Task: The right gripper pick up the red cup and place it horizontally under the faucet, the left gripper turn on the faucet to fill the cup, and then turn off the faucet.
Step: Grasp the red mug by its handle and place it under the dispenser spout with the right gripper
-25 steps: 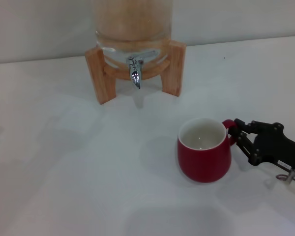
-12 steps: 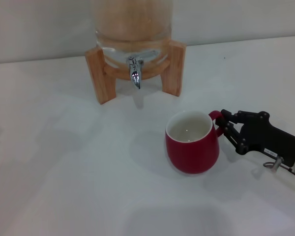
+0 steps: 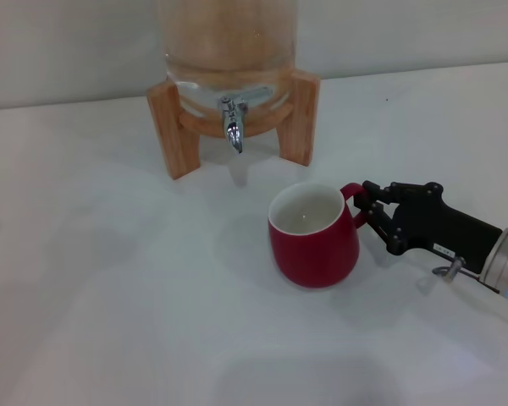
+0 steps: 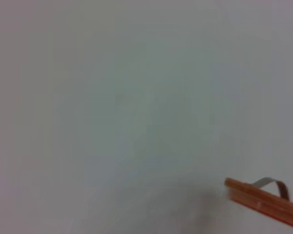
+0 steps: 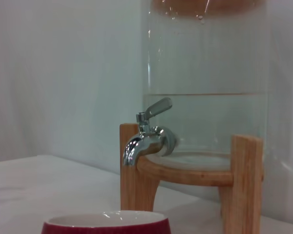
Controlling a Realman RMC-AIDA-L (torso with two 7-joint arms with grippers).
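Broad white tabletop (image 3: 93,288) beneath everything. At its far side, a tall clear glass dispenser jar (image 3: 227,42) seated in a light wooden stand (image 3: 171,127), partly filled with water to a level plain in the right wrist view, where the jar (image 5: 207,73) and the wooden stand (image 5: 241,180) loom close. Low on the jar's front, the small shiny chrome faucet (image 3: 233,125) with a slanted lever, spout pointing down at bare table; no stream visible from the faucet (image 5: 146,139) in the right wrist view either. Nearer and toward the robot's right, the small rounded glossy red cup (image 3: 313,235), upright, white inside and seemingly empty, loop handle turned to the right, short of the spout and off to its right, not yet under it. Just its red rim (image 5: 107,225) showing in the right wrist view. At the handle, the black two-finger right gripper (image 3: 371,211) on its silver-white arm with a small blue light, clamped on the handle, fingers (image 3: 374,188) on either side of the loop. No sign of the left gripper in the head view; only blank surface and the edge of the jar's wooden lid with its loop handle in its own wrist view, the gripper moving while out of the head view. Step in hand, by judgement: carrying the grasped cup toward the faucet. Next: shifting it farther forward and leftward until the mouth sits squarely below the spout, kept level and clear of the stand legs, then releasing before the left arm reaches for the lever.
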